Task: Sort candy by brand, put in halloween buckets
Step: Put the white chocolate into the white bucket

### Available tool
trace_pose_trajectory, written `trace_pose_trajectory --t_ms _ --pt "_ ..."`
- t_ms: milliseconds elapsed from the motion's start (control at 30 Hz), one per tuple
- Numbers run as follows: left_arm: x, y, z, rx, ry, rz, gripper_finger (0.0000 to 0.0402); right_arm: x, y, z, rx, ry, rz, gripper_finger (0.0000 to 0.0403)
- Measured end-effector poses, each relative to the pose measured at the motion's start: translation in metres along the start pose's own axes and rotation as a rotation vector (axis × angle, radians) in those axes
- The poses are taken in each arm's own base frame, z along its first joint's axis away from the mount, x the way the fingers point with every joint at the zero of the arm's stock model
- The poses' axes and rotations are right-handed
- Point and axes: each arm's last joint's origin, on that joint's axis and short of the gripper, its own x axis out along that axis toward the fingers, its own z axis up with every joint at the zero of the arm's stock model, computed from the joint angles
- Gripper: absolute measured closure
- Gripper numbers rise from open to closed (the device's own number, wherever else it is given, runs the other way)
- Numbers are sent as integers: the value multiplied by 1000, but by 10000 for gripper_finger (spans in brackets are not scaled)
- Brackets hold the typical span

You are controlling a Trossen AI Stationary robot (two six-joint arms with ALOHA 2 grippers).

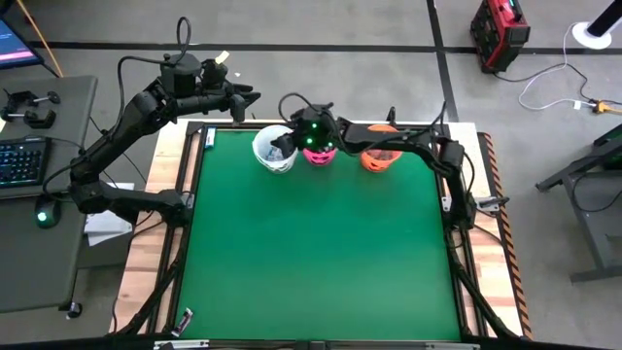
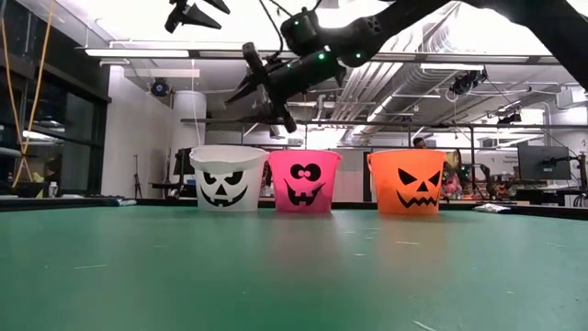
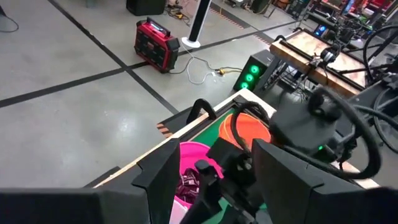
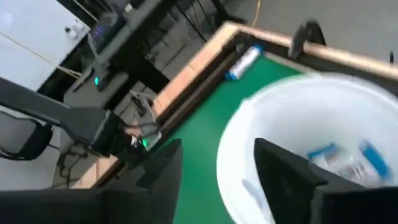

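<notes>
Green mat point(image 2: 294, 276) is seen spread bare across the near table, with three Halloween buckets lined up along its far edge. From left to right stand the white bucket point(image 2: 229, 177), the pink bucket point(image 2: 304, 180) and the orange bucket point(image 2: 418, 180), each printed with a black jack-o'-lantern face; white and pink are touching, while orange is set a little apart.

The right gripper point(image 1: 283, 144) is held above the white bucket point(image 1: 274, 149), reached in from the right across the other two, its fingers point(image 4: 273, 168) spread apart and nothing seen between them. Inside the white bucket point(image 4: 298, 112), candy point(image 4: 348, 158) in blue and silvery wrappers is shown lying against the wall. Dark-wrapped candy point(image 3: 188, 185) is visible in the pink bucket point(image 3: 196, 152). The contents of the orange bucket point(image 3: 249, 130) are hidden by the arm.

The left gripper point(image 1: 243, 99) is held high beyond the far left corner of the mat, off the green, its fingers point(image 3: 165, 177) parted and empty.

A blue-tipped tube point(image 4: 241, 63) is seen lying just beside the table frame at the far left corner. A red case point(image 1: 499, 32) is parked on the floor well beyond the table.
</notes>
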Motion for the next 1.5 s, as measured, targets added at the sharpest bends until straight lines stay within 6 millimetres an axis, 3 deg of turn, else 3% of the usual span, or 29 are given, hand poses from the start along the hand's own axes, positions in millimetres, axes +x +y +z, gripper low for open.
trace_pose_trajectory --t_ms 167,233,300,400,533,667,833,1033,1133,1300,1500 --pt "0 0 0 0 1 0 213 -13 -6 26 -66 -60 0 191" --pt "0 1 0 -4 0 23 213 -28 -9 44 -87 -102 -12 191" --pt "3 6 -3 -61 7 168 213 -48 -11 63 -116 -142 -30 191" --pt "21 26 -21 -111 178 425 217 -75 -19 82 -138 -159 -85 191" --pt "56 65 -49 -149 501 598 223 -99 -29 94 -151 -137 -154 192" --pt "96 111 -78 -143 754 803 224 -111 -37 95 -147 -85 -210 192" --pt "131 158 -106 -202 894 909 225 -112 -45 86 -130 11 -261 192" --pt "152 203 -137 -285 1004 995 225 -109 -45 77 -165 74 -273 192" --pt "152 214 -146 -303 1063 1031 225 -109 -45 76 -184 90 -277 192" --pt "160 216 -153 -276 1032 1111 225 -110 -46 75 -206 105 -280 192" --pt "167 221 -172 -262 1146 1136 225 -110 -47 73 -216 129 -287 192"
